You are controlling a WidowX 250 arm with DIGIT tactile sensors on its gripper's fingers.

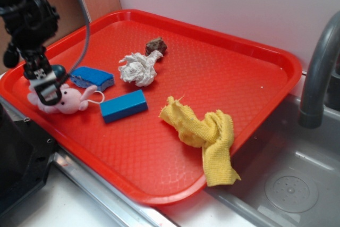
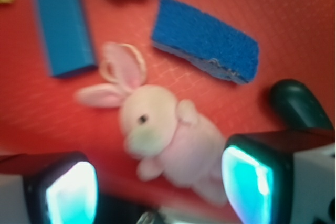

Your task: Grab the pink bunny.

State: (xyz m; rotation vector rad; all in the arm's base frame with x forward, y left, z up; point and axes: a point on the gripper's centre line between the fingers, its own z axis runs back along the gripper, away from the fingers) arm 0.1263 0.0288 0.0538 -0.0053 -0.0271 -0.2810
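The wrist view shows the pink bunny [image 2: 163,135] lying on its side between the gripper's [image 2: 160,192] two fingers, which stand apart on either side of its body, not touching it as far as the blur allows. From the exterior view the gripper [image 1: 49,90] covers much of the bunny [image 1: 66,101] near the left edge of the red tray [image 1: 159,195]. A blue sponge [image 1: 92,78] and a blue block [image 1: 123,106] lie just beside it; a white tissue wad [image 1: 139,69], a brown lump [image 1: 156,45] and a yellow cloth [image 1: 204,134] lie farther off.
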